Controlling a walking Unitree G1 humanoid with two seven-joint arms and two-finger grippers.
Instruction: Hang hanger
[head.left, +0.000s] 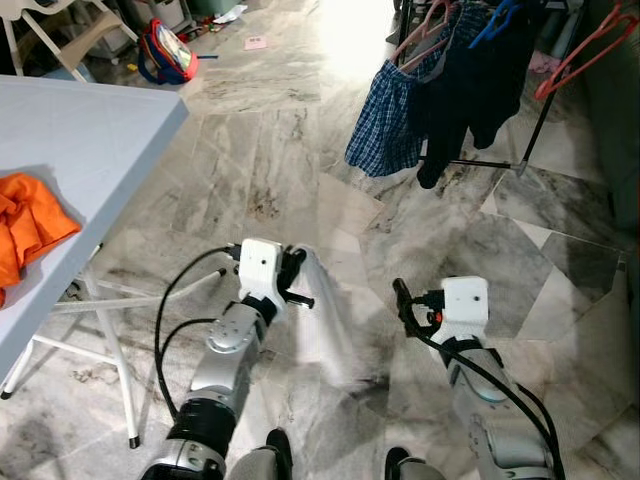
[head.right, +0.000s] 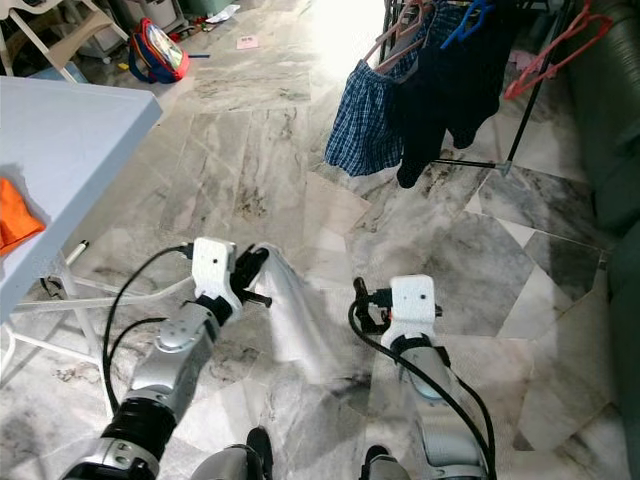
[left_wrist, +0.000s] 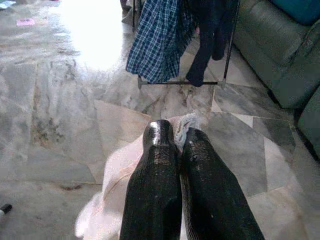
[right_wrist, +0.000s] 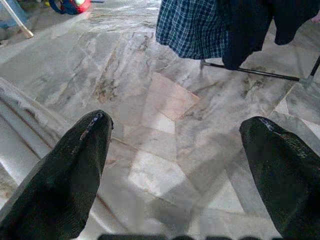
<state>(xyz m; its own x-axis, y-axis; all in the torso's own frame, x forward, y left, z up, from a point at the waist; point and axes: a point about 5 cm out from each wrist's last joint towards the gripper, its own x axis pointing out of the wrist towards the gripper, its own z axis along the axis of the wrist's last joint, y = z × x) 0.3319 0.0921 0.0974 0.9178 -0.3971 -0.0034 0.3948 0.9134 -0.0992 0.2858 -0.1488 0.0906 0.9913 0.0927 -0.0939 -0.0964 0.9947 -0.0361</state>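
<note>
Left gripper (left_wrist: 180, 142) has its two black fingers clenched on a pale, thin white cloth garment (head.left: 325, 320), which hangs down from the fingertips over the grey marble tile floor (head.left: 270, 150), low in front of the robot. No hanger is visible inside the cloth; can't tell if there is one. Right gripper (right_wrist: 175, 130) is released, fingers spread wide, holding nothing, hovering over floor to the right of the cloth.

Black metal drying rack (head.left: 535, 130) stands far right, carrying a blue plaid checked garment (head.left: 385, 120), a dark navy garment (head.left: 470, 90), and a pink-red empty plastic hanger (head.left: 580, 55). Well apart from both grippers.

Light blue folding table (head.left: 90, 130) sits at left with a crumpled orange cloth (head.left: 30, 220) on it. Red and blue bag (head.left: 165, 50) on the floor far left.

Risks, as judgement: the pinch is only on an edge of thin fabric, so it may slip out while walking to the rack. The hanging cloth could drag on the floor or catch under the feet. The rack is crowded, so reaching in may knock hung clothes.
</note>
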